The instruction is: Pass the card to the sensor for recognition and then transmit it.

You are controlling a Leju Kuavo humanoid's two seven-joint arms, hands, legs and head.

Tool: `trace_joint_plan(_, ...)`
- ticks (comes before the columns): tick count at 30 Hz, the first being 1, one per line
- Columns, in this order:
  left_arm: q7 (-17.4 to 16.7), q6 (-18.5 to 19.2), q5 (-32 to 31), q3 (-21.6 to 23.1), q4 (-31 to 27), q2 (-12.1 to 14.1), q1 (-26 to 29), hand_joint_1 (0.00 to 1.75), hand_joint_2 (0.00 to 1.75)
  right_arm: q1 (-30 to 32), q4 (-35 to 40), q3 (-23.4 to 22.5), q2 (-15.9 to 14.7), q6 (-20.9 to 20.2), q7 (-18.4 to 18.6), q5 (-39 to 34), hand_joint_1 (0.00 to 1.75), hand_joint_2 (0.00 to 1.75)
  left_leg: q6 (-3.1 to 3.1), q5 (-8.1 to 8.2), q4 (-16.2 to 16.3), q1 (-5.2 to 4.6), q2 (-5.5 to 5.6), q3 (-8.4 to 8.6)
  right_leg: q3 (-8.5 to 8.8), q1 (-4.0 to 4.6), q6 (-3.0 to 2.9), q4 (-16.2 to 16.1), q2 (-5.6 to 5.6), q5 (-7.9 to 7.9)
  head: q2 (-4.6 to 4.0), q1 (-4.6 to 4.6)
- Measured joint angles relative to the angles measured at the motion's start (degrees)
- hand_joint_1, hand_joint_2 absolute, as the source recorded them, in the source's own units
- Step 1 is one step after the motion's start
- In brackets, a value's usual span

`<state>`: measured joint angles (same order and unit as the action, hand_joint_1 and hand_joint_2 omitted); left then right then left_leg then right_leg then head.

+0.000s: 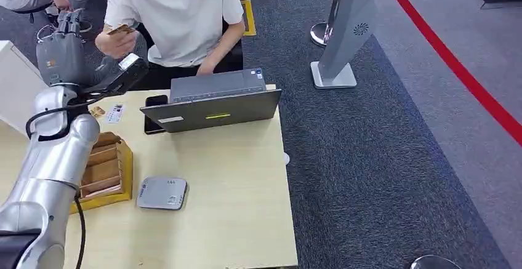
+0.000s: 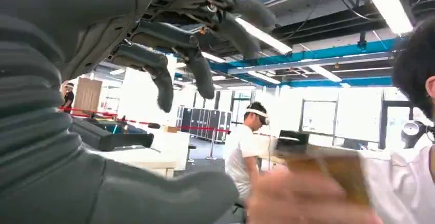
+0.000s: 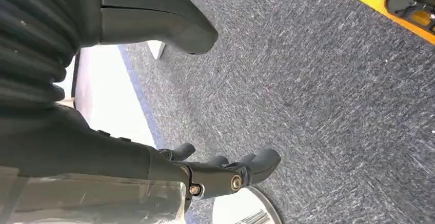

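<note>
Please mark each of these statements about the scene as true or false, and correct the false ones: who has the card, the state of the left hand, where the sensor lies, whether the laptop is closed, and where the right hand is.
1. The card is in the person's hand. True.
2. The robot's left hand grips the card. False: its fingers are spread with nothing in them.
3. The grey sensor lies on the table beside the wooden card holder. True.
4. The laptop is closed flat. False: it stands open.
5. The right hand rests on the table. False: it hangs over grey carpet.
</note>
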<state>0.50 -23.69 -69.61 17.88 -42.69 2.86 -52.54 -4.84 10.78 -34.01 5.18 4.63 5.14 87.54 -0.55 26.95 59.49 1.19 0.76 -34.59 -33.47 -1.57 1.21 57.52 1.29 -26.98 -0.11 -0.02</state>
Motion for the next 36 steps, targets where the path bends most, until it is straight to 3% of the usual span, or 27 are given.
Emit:
trace_joint_plan(4, 1.3, 0.2, 1.7, 0.0, -7.4, 1.9, 6.7, 0.00, 1.75, 0.4, 0.0, 0.0, 0.0, 0.0, 0.3, -0.1, 0.00, 1.75, -0.02, 0.01, 0.0, 0.00, -0.09, 0.03, 0.00, 0.00, 0.00, 0.0, 0.07, 0.00, 0.00, 0.02)
trace_joint_plan(9, 2.2, 0.0, 4.0, -0.8, -23.4, 6.2, 18.8, 0.00, 1.75, 1.0, -0.1, -0.5, 0.0, 0.0, 1.0, -0.3, 0.00, 1.75, -0.11, 0.15, -0.1, 0.00, -0.09, 0.03, 0.00, 0.00, -0.13, 0.0, 0.08, -0.15, 0.00, -0.02)
trace_joint_plan(13, 4.9, -3.3, 6.3, -3.7, -38.2, 9.7, 31.5, 0.00, 1.75, 1.4, 0.0, -1.3, 0.0, 0.2, 1.6, -0.5, 0.00, 1.75, -0.09, 0.26, -0.1, 0.00, -0.14, 0.10, -0.01, 0.00, -0.15, 0.0, 0.14, -0.26, 0.00, 0.00)
trace_joint_plan(16, 6.3, -4.4, 7.1, -6.4, -45.6, 11.1, 38.4, 0.00, 1.75, 1.7, -0.1, -1.9, 0.0, 0.4, 2.0, -0.5, 0.00, 1.75, -0.10, 0.32, -0.1, 0.01, 0.03, 0.08, 0.03, 0.01, -0.14, 0.0, -0.10, -0.43, 0.00, -0.02)
trace_joint_plan(20, 7.2, -4.5, 7.4, -8.2, -50.3, 12.1, 41.9, 0.00, 1.75, 1.6, 0.0, -2.1, 0.0, 0.5, 2.0, -0.7, 0.00, 1.75, -0.09, 0.32, -0.1, 0.01, 0.05, 0.11, 0.12, 0.01, -0.13, 0.0, -0.13, -0.42, 0.00, -0.02)
trace_joint_plan(23, 9.2, -8.8, 9.1, -10.3, -53.7, 12.3, 45.4, 0.00, 1.75, 1.6, 0.0, -2.2, 0.0, 0.5, 2.0, -0.8, 0.00, 1.75, -0.09, 0.33, -0.1, 0.01, -0.08, 0.20, 0.18, 0.01, -0.14, 0.0, 0.00, -0.41, 0.00, -0.04)
trace_joint_plan(26, 13.1, -13.3, 12.9, -14.7, -57.6, 12.3, 50.3, 0.00, 1.75, 1.7, 0.0, -2.2, 0.0, 0.6, 2.0, -0.6, 0.00, 1.75, -0.13, 0.39, -0.1, 0.01, -0.10, 0.26, 0.17, 0.01, -0.15, 0.0, 0.08, -0.43, 0.00, -0.02)
trace_joint_plan(30, 17.2, -13.2, 18.1, -22.4, -60.0, 12.2, 55.1, 0.00, 1.75, 1.7, 0.0, -2.3, 0.0, 0.6, 1.9, -0.6, 0.00, 1.75, -0.14, 0.43, -0.1, 0.04, -0.08, 0.25, 0.18, 0.05, -0.19, 0.0, 0.03, -0.49, 0.00, -0.02)
trace_joint_plan(32, 20.2, -11.0, 23.7, -26.5, -60.5, 11.9, 57.5, 0.00, 1.75, 1.7, 0.0, -2.6, 0.0, 0.6, 1.8, -0.6, 0.00, 1.75, -0.17, 0.45, -0.1, 0.06, -0.10, 0.27, 0.18, 0.07, -0.21, 0.0, 0.06, -0.50, 0.00, -0.04)
trace_joint_plan(34, 24.2, -5.8, 31.2, -30.3, -60.6, 11.7, 59.4, 0.00, 1.75, 1.7, 0.0, -2.7, 0.0, 0.5, 1.8, -0.5, 0.00, 1.75, -0.17, 0.45, -0.1, 0.07, -0.10, 0.27, 0.18, 0.08, -0.26, 0.0, 0.04, -0.54, 0.00, -0.04)
trace_joint_plan(36, 25.7, -2.1, 37.2, -34.0, -60.6, 11.4, 60.6, 0.00, 1.75, 1.7, 0.0, -2.8, 0.0, 0.5, 1.8, -0.3, 0.00, 1.75, -0.17, 0.45, -0.1, 0.09, -0.08, 0.24, 0.20, 0.10, -0.23, 0.0, 0.01, -0.55, 0.00, -0.02)
